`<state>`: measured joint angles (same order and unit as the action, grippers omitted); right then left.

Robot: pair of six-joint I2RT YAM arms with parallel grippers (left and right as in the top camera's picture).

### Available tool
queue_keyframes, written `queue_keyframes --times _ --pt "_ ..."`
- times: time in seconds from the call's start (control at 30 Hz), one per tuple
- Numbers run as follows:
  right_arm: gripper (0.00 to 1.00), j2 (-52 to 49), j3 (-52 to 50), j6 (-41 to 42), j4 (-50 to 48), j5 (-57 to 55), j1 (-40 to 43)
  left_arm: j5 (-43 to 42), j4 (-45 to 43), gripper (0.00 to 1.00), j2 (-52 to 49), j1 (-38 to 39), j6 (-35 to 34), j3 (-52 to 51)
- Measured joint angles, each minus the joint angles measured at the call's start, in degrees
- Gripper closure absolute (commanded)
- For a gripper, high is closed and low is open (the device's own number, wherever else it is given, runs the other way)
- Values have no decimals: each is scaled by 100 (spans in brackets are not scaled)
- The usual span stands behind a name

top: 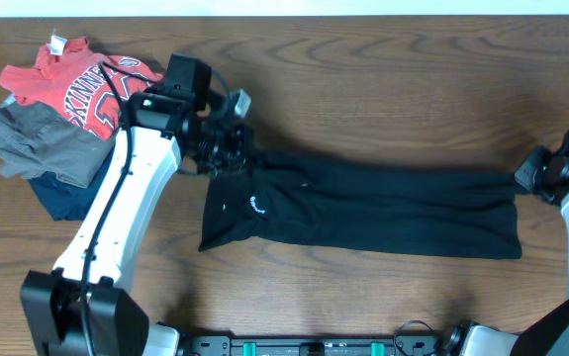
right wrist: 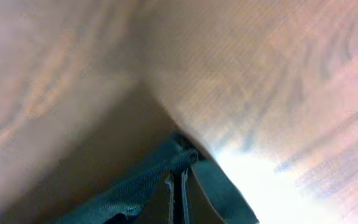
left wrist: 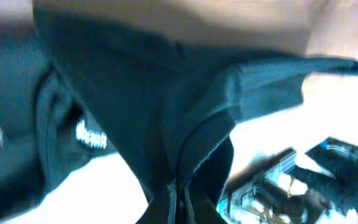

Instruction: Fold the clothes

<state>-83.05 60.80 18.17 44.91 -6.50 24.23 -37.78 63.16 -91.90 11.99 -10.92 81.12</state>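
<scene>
The black garment [top: 383,208] lies stretched in a long band across the middle of the wooden table, with a small white logo [top: 257,206] near its left end. My left gripper [top: 233,158] is shut on the garment's upper left corner; in the left wrist view black fabric [left wrist: 166,106] with the logo [left wrist: 91,137] hangs from the closed fingers [left wrist: 182,205]. My right gripper [top: 529,178] is shut on the garment's right end; in the right wrist view the closed fingers [right wrist: 177,193] pinch dark fabric [right wrist: 135,186].
A pile of other clothes sits at the back left: a red shirt with white lettering [top: 71,79], a grey garment [top: 37,138] and a navy one [top: 66,198]. The table's front edge carries the arm bases [top: 324,346].
</scene>
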Motion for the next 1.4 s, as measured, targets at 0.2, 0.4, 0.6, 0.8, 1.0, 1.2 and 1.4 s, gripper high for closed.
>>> queue_keyframes --times 0.2,0.4,0.6,0.8,1.0,1.2,1.4 --pt "99 2 -4 0 483 -120 46 245 857 94 39 0 219 -13" --pt "82 2 -4 7 811 -256 46 452 914 94 42 0 245 -289" --pt "78 2 -4 -66 918 -363 46 955 1036 59 42 0 321 -400" --pt "78 2 -4 -66 955 -378 46 1375 750 57 42 0 330 -402" --pt "71 2 -4 -66 1054 -387 46 1475 664 53 42 0 328 -402" --pt "43 2 -4 -116 1128 -389 46 1539 662 43 42 0 321 -402" --pt "13 -234 -7 -660 1331 245 46 1552 597 36 42 0 323 -402"
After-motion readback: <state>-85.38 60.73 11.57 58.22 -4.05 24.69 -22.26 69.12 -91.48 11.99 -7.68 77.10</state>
